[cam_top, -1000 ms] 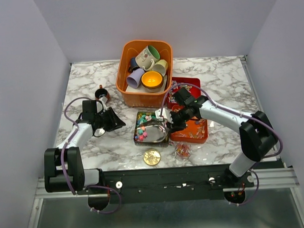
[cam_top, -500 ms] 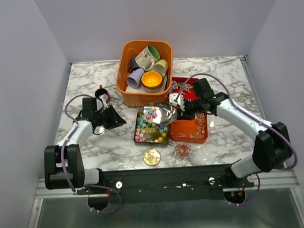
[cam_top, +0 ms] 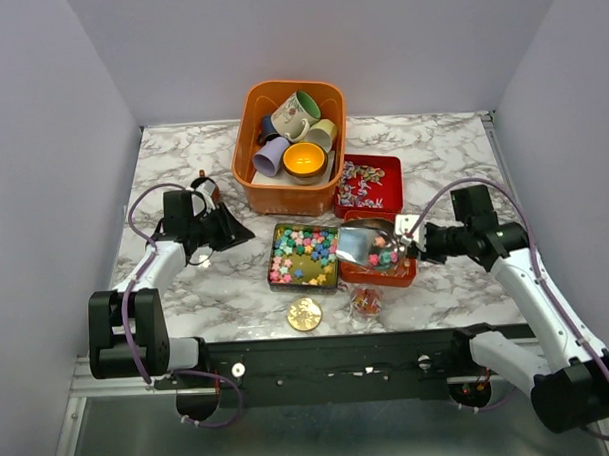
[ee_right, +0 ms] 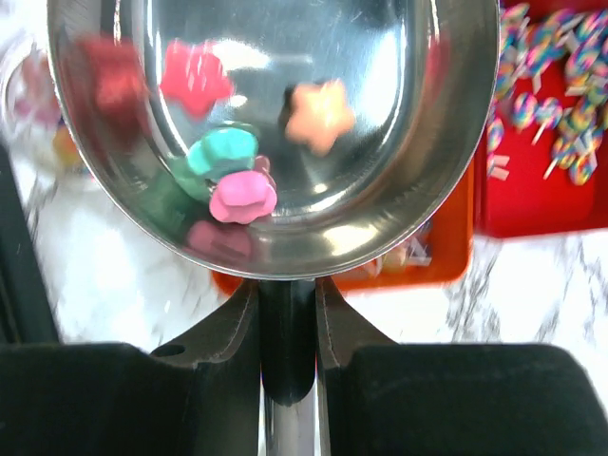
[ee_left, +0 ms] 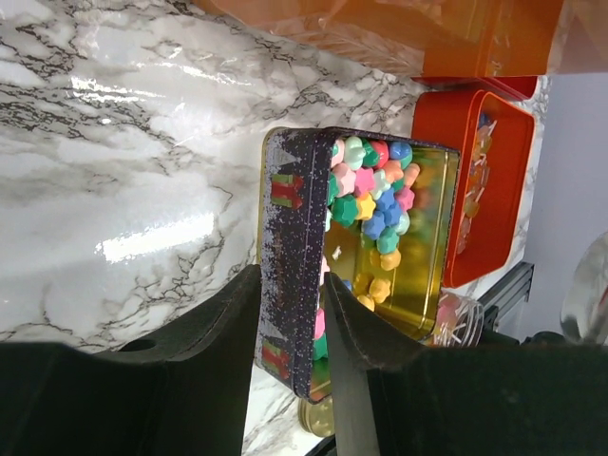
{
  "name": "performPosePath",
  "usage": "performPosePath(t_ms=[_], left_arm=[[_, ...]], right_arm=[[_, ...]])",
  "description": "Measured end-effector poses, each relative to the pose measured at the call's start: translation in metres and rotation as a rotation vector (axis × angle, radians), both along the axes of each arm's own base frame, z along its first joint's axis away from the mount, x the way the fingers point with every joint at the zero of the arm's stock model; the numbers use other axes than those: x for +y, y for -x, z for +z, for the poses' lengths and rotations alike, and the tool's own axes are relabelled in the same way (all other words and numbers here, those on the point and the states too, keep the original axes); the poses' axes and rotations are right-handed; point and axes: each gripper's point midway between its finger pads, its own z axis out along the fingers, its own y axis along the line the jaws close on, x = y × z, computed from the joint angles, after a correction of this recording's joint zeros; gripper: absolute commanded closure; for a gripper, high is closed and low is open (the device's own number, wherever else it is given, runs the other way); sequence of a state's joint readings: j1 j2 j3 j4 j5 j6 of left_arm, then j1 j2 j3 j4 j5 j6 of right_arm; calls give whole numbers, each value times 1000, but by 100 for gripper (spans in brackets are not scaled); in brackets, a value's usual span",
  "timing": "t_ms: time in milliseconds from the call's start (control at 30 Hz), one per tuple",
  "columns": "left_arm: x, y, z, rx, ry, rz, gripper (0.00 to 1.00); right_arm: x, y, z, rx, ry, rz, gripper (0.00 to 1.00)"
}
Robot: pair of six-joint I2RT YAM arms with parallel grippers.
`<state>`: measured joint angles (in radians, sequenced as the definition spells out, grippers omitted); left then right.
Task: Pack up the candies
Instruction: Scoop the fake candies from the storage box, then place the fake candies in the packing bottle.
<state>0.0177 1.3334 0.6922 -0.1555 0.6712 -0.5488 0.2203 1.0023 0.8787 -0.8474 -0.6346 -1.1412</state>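
Star-shaped multicolour candies (cam_top: pixel 303 256) fill a dark square tin (ee_left: pixel 285 237) with a gold inside. My right gripper (cam_top: pixel 417 242) is shut on the black handle of a metal scoop (ee_right: pixel 275 95). The scoop carries several star candies (ee_right: pixel 233 180) and hangs over the orange tray (cam_top: pixel 386 275), which holds wrapped candies. Speckled wrapped candies (cam_top: pixel 363 181) lie in the red tray (cam_top: pixel 387 165) behind it. My left gripper (cam_top: pixel 247 233) is open just left of the tin. In the left wrist view the tin's near wall shows between its fingers (ee_left: pixel 237 313).
An orange basket (cam_top: pixel 283 194) full of mugs stands at the back centre. A round gold lid (cam_top: pixel 304 313) and a small clear packet of sweets (cam_top: pixel 367 301) lie near the front edge. A small dark and red object (cam_top: pixel 203 185) sits left of the basket.
My right arm has swung right, lifting the scoop out of the tin with candies in it and carrying it over the orange tray. The left gripper has drifted slightly back.
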Motion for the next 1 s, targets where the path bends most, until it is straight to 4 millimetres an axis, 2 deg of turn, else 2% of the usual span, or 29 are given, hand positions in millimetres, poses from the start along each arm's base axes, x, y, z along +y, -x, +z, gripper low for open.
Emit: performPosePath(t_ms=[133,267,433,767,1000], left_arm=[[0,-4,3,-19,6,6,58],[-1,-8,6,-35,13,13,58],[-1,-11,8,-48,16,15,58],[-1,-11,7,-55,21,22,57],[0,-12,6,-56,30,32,57]], right_arm=[[-25,25,-11,13,86,8,99],[-37,45,-22,32,147,39,99],[-50,61,-37,48,232,78,99],[-80,68,-50,30,412,116,99],[-85,63,-49,42,447,108,99]])
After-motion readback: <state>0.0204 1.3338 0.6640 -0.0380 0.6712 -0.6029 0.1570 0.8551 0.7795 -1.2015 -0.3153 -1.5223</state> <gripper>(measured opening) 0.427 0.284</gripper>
